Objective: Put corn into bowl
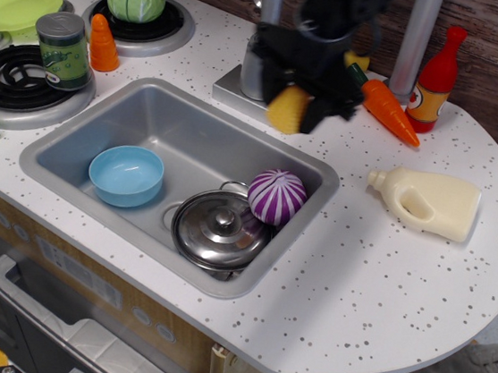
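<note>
My black gripper is shut on the yellow bumpy corn and holds it in the air above the back right rim of the sink, blurred by motion. The light-blue bowl sits empty on the sink floor at the front left, well to the left of and below the gripper.
The steel sink also holds a lidded steel pot and a purple-white ball. The faucet base is right behind the gripper. An orange carrot, red bottle and cream jug lie to the right.
</note>
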You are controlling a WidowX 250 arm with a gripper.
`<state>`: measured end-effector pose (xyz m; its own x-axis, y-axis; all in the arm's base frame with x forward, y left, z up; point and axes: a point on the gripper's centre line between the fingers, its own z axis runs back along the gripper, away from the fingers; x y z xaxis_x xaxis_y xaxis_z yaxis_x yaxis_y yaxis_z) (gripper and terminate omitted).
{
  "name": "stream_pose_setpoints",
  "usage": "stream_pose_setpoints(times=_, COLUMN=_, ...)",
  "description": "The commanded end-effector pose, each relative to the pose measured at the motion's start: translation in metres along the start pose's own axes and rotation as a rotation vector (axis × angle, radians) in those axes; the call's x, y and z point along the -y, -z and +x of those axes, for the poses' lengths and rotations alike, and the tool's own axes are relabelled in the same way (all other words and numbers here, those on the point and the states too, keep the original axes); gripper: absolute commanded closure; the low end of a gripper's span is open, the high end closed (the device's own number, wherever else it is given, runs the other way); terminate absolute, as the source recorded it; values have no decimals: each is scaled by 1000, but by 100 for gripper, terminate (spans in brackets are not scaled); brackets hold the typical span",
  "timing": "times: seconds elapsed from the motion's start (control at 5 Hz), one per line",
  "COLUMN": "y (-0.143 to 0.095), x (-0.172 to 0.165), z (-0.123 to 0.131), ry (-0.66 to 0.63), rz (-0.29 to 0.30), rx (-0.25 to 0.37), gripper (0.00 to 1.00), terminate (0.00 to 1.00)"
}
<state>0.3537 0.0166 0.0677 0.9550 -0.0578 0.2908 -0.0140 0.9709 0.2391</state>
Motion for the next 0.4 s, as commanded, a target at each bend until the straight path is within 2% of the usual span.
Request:
stream_pose_setpoints(times=0.0, y=2, x=-53, z=-15, ry=-28, rz=32, rx=52, gripper=100, terminate=0)
stream_pose_setpoints(times=0.2, y=25, x=-79, z=-25, ry=4, rz=75, rx=85, gripper=100, terminate=0)
